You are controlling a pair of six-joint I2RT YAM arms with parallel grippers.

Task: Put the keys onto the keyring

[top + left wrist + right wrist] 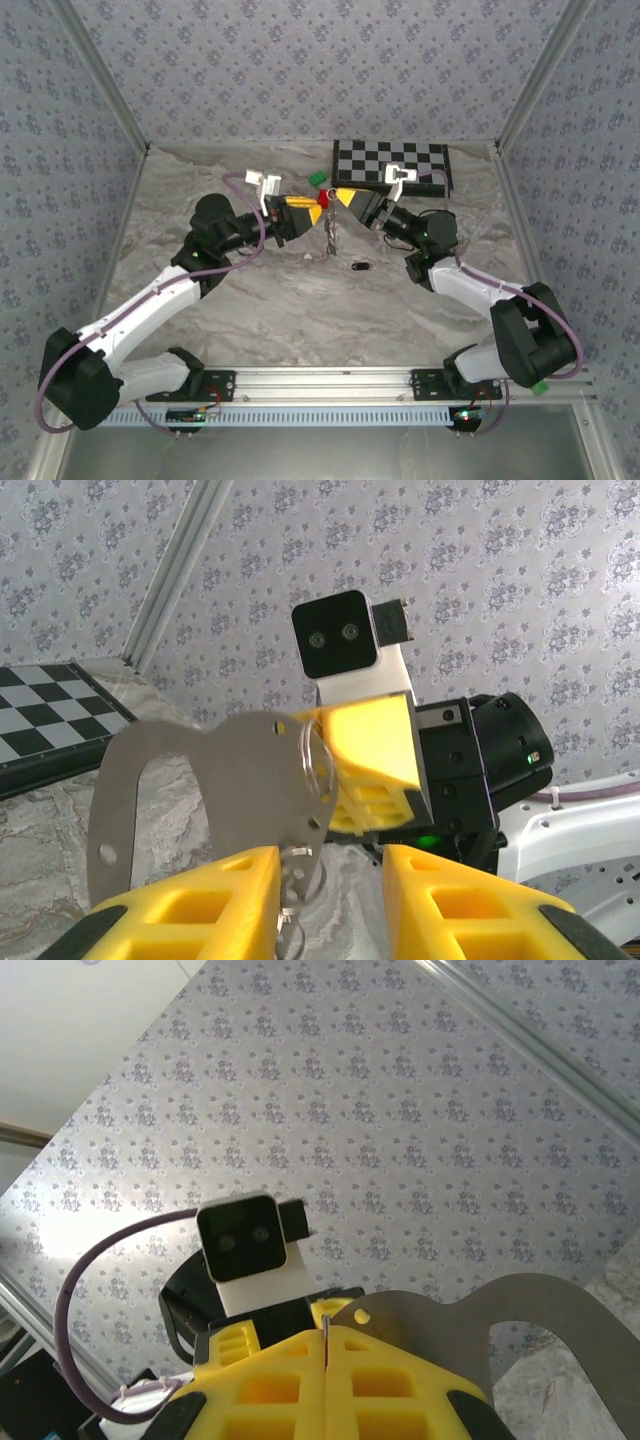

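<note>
top external view gives the main relation: one key (360,266) lies loose on the bench (300,310), on the arm-base side of the checkerboard (392,165), about under its left half and well apart from it. its long axis runs nearly left to right across the bench, but i cannot tell which end is the black head. both grippers meet in the air between that key and the checkerboard, close to the board's near left corner. the left gripper (312,212) comes from the left and the right gripper (341,196) from the right, tips almost touching.

in the right wrist view the right gripper (326,1345) has its yellow pads pressed together, with a thin silvery edge caught between them; i judge this is the keyring. in the left wrist view the keyring (316,758) sits at the tip of that gripper, and a flat grey metal plate (190,800) seems to hang on it. the left gripper (330,858) has its fingers spread partly, and nothing spans the gap.

so the key lies lower than the grippers and a little to the right. the right gripper is nearer, but it is occupied; i think the free left one stays up and closes at the keyring.

a green block (318,178) lies just beside the checkerboard's left edge. no brand, label or writing can be read anywhere.
</note>
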